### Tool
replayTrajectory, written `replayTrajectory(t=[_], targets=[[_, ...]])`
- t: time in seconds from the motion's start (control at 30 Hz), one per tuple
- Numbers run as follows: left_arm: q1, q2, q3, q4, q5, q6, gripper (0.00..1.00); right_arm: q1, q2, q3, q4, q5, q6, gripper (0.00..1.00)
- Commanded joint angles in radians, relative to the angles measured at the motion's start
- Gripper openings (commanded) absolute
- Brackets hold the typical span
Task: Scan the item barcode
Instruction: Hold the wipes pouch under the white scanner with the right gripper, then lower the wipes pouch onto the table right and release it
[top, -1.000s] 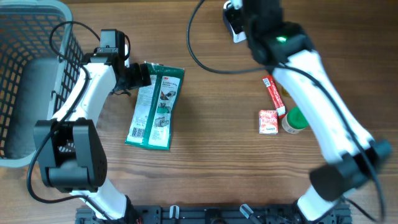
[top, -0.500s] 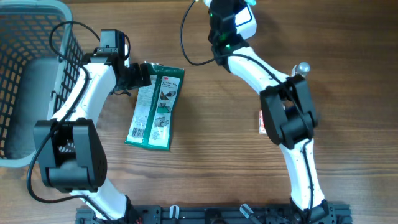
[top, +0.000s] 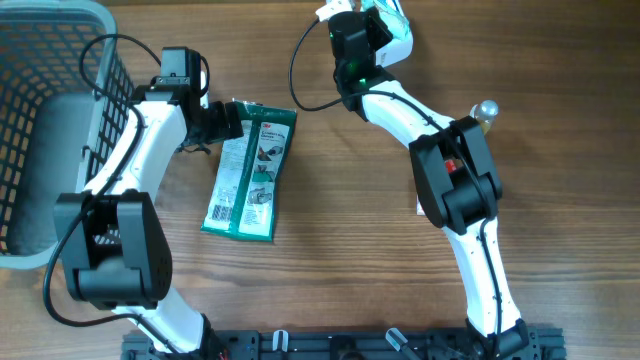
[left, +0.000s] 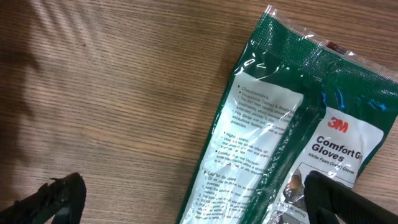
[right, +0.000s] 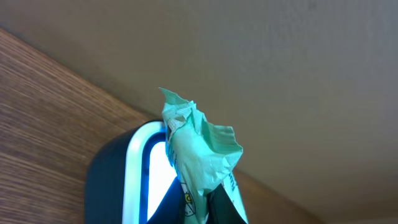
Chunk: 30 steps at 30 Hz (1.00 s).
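Right pincer clenched on a crumpled pale-green packet, gripped at its lower end. The crinkled top sticks up past the fingertips. Arm pose: base at the near table edge, elbow folded mid-table, forearm reaching to the far edge. From the wrist view the packet sits just in front of the scanner, a dark body with a glowing white-blue rim. Whether packet and scanner touch: cannot tell. Print on the packet: not readable, only a yellow speck low down.

Left pincer released, jaws spread wide, low over the wooden table. One finger is over bare wood, the other above the gloves pack. Arm bent, its forearm running alongside the basket.

Gloves pack: green with clear film, flat on the wood, top end under this pincer, the rest running away toward the near edge. Reads "3M" and "Comfort G… Gloves". White panel of small print, too fine to read.

Grey mesh basket on the outer side of the left pincer. Black cable loops beside the right wrist.
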Motion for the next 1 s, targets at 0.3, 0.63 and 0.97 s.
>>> replayTrajectory(t=[0.3, 0.63, 0.97], targets=[[0.006, -0.008, 0.009, -0.001, -0.009, -0.009, 1.00, 0.006, -0.208, 0.011, -0.071, -0.014, 0.124, 0.04], [0.006, -0.008, 0.009, -0.001, -0.009, -0.009, 1.00, 0.002, -0.481, 0.010, -1.101, -0.467, 0.721, 0.04], [0.006, -0.008, 0.009, -0.001, -0.009, -0.009, 1.00, 0.002, -0.455, -0.291, -1.339, -0.605, 0.895, 0.05]])
